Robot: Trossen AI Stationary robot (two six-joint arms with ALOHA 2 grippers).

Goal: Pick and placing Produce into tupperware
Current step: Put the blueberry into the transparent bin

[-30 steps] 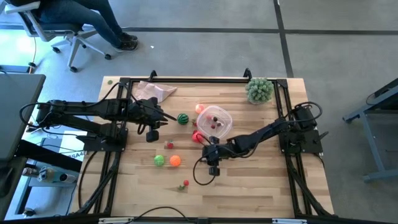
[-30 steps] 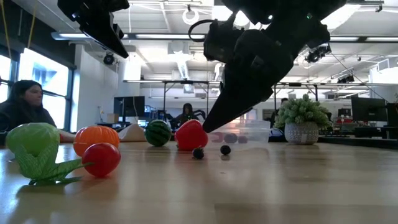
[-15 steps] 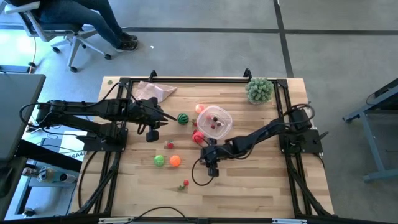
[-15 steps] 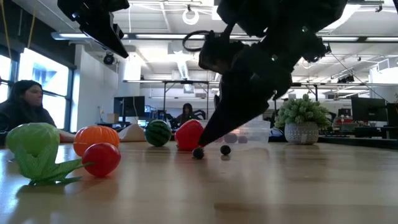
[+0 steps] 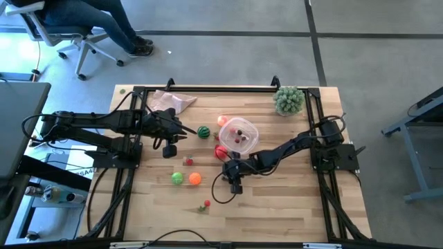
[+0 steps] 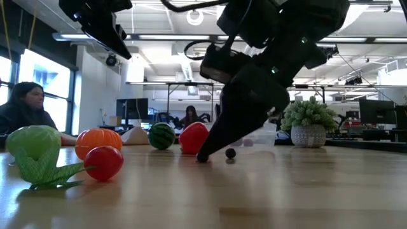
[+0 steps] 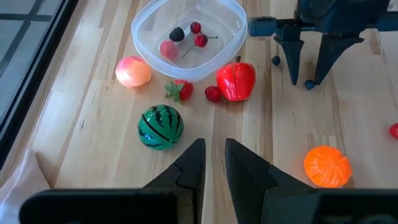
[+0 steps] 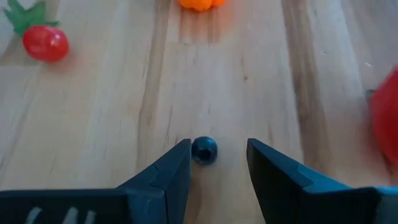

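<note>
Produce: small dark blue toy berry (image 8: 204,150) sits on the bare wood between the spread fingers of the right gripper (image 8: 214,163), tips down at the table surface, not pinching it. In the low view that gripper (image 6: 205,154) touches down just left of a second dark berry (image 6: 230,153). No readable labels or writing on the produce or tub.

Near zone: small red cherry piece (image 5: 207,203) alone, well apart from the rest, with open wood around it and clear of the near edge of the light wooden table (image 5: 291,207). Next out, green leafy ball (image 5: 178,178), ribbed orange ball (image 5: 195,178) touching or just beside it, and a small red tomato-like ball (image 5: 187,162) a bit farther.

Middle: red toy pepper (image 7: 237,81) just left of the right gripper, with a small red berry (image 7: 212,94) and a toy strawberry (image 7: 181,91) beside it. Striped green watermelon ball (image 7: 160,126) is farther left, free on all sides.

Left gripper (image 7: 211,163) hovers left of the watermelon ball, fingers parted a narrow gap, holding nothing.

Clear roundish plastic tub with whitish rim (image 7: 231,15) is just beyond the pepper, holding a few red pieces and one dark berry. Pink-orange ball (image 7: 133,71) touches or nearly touches its wall.

Far edge: beige cloth (image 5: 172,101) far left, bushy pale-green plant (image 5: 288,100) far right. Right half of the table is open apart from the right arm.
</note>
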